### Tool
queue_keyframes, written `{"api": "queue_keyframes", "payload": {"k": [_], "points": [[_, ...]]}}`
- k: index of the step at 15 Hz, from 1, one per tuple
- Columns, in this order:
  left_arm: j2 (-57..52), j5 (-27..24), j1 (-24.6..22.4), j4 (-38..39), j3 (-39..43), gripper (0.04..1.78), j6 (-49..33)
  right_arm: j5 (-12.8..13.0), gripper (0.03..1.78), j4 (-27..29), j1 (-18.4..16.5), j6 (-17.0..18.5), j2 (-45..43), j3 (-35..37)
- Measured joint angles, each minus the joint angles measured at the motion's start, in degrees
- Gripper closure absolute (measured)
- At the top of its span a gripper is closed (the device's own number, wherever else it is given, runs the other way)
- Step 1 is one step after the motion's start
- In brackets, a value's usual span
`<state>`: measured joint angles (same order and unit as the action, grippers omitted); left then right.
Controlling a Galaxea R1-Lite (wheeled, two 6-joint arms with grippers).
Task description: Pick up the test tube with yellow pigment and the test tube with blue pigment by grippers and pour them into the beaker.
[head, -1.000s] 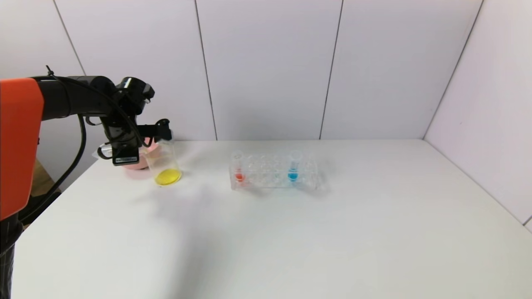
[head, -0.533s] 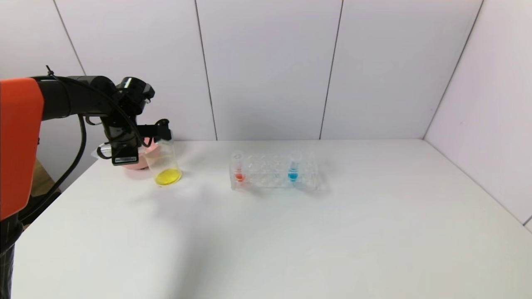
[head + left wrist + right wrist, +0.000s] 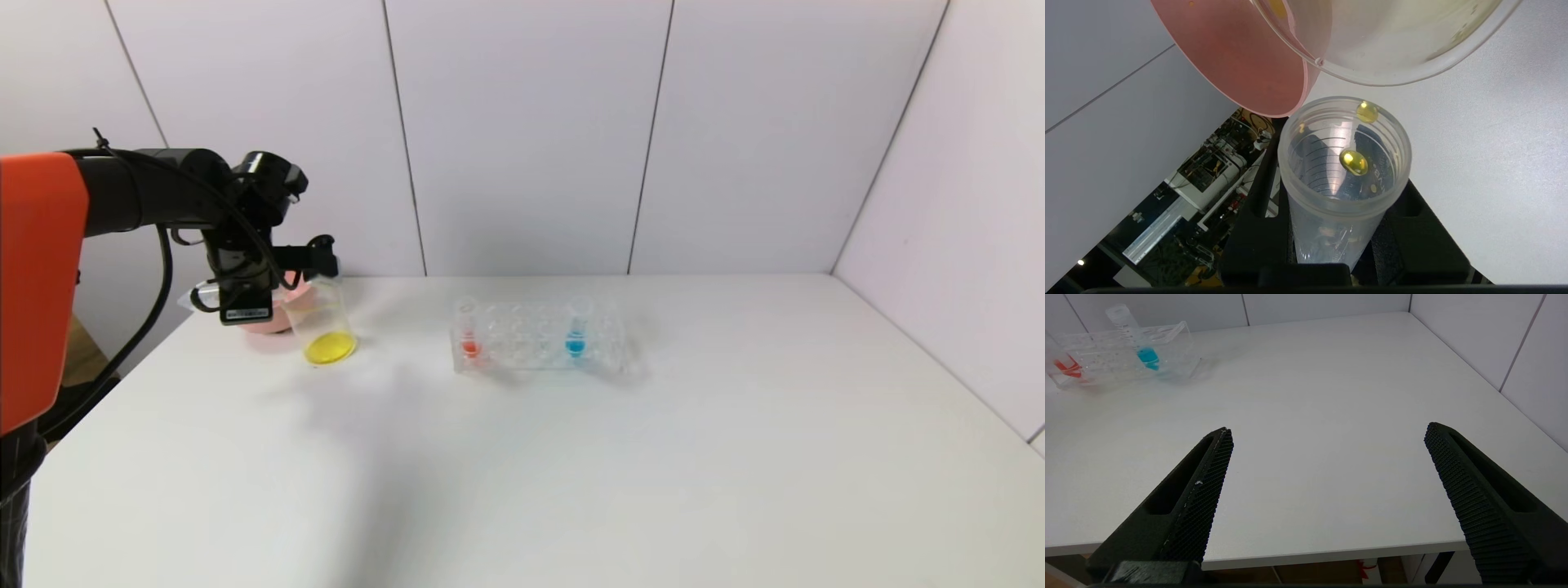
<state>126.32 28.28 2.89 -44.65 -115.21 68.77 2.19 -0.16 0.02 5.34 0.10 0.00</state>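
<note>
My left gripper (image 3: 317, 256) is shut on the test tube with yellow pigment (image 3: 1344, 163) and holds it tipped beside the beaker's rim. Only a few yellow drops cling inside the tube. The beaker (image 3: 321, 320) stands at the table's far left with yellow liquid in its bottom; it also shows in the left wrist view (image 3: 1396, 45). The test tube with blue pigment (image 3: 577, 328) stands upright in the clear rack (image 3: 535, 347), and shows in the right wrist view (image 3: 1135, 338). My right gripper (image 3: 1328, 430) is open and empty, low at the table's near edge.
A pink bowl (image 3: 268, 317) sits just behind the beaker, on its left, and shows in the left wrist view (image 3: 1237, 57). A tube with red-orange colour (image 3: 469, 329) stands at the rack's left end. Wall panels close the back and the right side.
The left arm has stayed still. The tube stays tipped at the beaker, and nothing has moved.
</note>
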Motion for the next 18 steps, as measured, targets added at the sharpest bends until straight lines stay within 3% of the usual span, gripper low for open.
{"api": "queue_keyframes", "payload": {"k": [13,15,18], "points": [[-0.60,0.05,0.16,-0.57,0.00,1.28,-1.11,0.00,0.10,0.00,0.02,0.00,0.00,0.00],[-1.68,-2.93,0.00,-0.57,0.05,1.28,-5.16,0.00,0.10,0.00,0.00,0.00,0.00,0.00],[-4.02,-12.36,-1.84,-0.60,0.44,1.28,-14.47,0.00,0.10,0.00,0.02,0.00,0.00,0.00]]}}
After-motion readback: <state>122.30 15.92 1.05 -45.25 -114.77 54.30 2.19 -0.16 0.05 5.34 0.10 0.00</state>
